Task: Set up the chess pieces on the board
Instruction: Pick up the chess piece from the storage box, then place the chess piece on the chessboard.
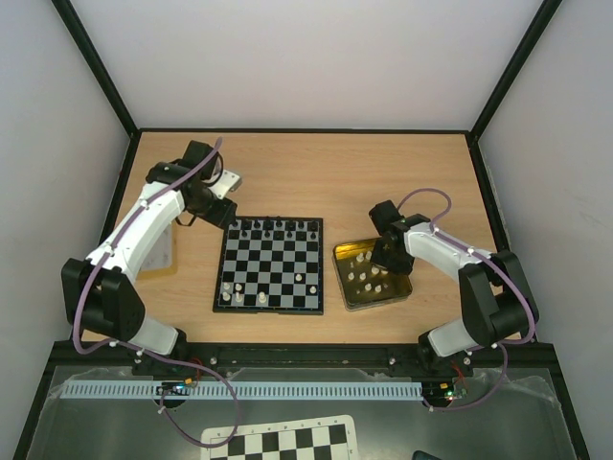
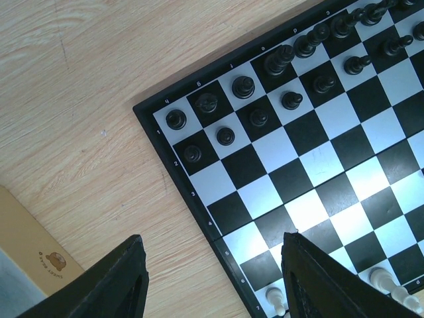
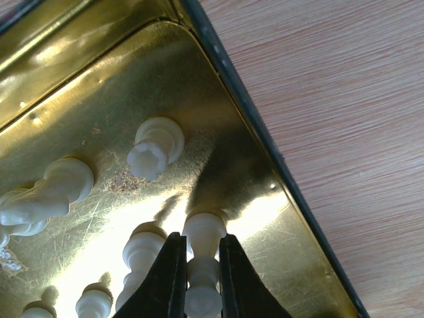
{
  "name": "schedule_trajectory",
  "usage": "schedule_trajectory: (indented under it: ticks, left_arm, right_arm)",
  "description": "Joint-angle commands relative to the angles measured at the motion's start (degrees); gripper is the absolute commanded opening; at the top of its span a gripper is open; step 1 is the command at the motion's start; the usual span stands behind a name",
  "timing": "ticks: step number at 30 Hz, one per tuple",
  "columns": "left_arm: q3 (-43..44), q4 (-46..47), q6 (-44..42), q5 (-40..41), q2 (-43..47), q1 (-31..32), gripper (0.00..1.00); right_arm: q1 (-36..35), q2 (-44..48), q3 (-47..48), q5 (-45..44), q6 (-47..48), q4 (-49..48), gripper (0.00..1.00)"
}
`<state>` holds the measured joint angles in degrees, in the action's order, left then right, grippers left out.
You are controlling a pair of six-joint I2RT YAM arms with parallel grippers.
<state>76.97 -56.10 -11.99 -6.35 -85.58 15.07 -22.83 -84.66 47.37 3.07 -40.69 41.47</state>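
Observation:
The board lies mid-table, with black chess pieces along its far rows and a few white ones near its front edge. In the left wrist view the black pieces fill two rows at the board's corner, and a white piece stands at the lower edge. My left gripper hangs open above the board's left edge, with nothing between its fingers. My right gripper is down inside the gold tin, shut on an upright cream-white piece. Other white pieces stand beside it.
The gold tin sits just right of the board, with several white pieces in it. A tan cardboard box lies left of the board under my left arm. A printed checkered sheet lies below the arm bases. Black-framed walls enclose the table.

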Motion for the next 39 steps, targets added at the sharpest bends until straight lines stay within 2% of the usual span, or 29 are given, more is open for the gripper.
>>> schedule_trajectory:
  ticks: [1,10,18,29,39]
  left_arm:
    - [-0.9,-0.78,-0.23,0.48,1.93,-0.33,0.57]
    - [-1.61,-0.6,-0.32,0.46,2.93,-0.42,0.56]
    - [-1.98,-0.25,-0.15,-0.06,3.69,-0.45,0.56]
    - [-2.68,0.3,0.45,-0.62,4.95,-0.58,0.56]
    - [-3.04,0.47,0.26,-0.77,5.6,-4.61,0.57]
  right_arm:
    - [0.33,-0.16,0.16,-1.17,0.5,1.05,0.04]
    - [0.33,1.34,3.34,-2.91,1.09,5.73,0.02]
    - [-1.31,4.69,11.11,-3.42,2.66,13.51,0.02]
    - [-13.42,2.77,23.17,-2.34,-1.02,20.07,0.02]
    - [-30.55,-7.78,36.57,-1.44,-4.06,22.46,0.02]
